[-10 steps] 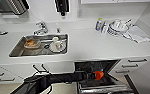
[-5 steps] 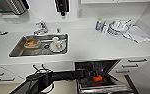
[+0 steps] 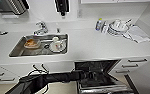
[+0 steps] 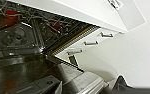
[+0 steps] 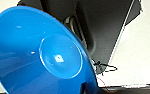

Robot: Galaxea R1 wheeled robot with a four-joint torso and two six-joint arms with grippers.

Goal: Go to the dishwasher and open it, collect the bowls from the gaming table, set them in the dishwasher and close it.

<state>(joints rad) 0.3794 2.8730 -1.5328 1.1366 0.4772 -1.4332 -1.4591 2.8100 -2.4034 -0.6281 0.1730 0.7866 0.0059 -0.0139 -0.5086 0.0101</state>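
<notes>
The dishwasher (image 3: 101, 68) stands open under the white counter, its door (image 4: 18, 75) folded down. My left arm comes in from the lower left, and its gripper (image 3: 91, 75) is inside the opening above the rack. In the left wrist view the wire rack (image 4: 38, 22) holds orange bowls (image 4: 9, 15). A bright blue bowl (image 5: 41, 57) shows large and tilted in the right wrist view, with my right gripper (image 5: 86, 88) shut on its rim. The gaming table is out of view.
A steel sink (image 3: 18, 51) with dirty dishes and a faucet (image 3: 41, 27) lies left of the dishwasher. Stacked white dishes (image 3: 118, 27), a bottle (image 3: 99, 24) and a cloth (image 3: 138, 35) sit on the counter's right. White drawers (image 3: 136, 62) flank the opening.
An orange bowl that showed at my left gripper over the rack one second ago is gone from the head view. The arm has stayed in the opening.
</notes>
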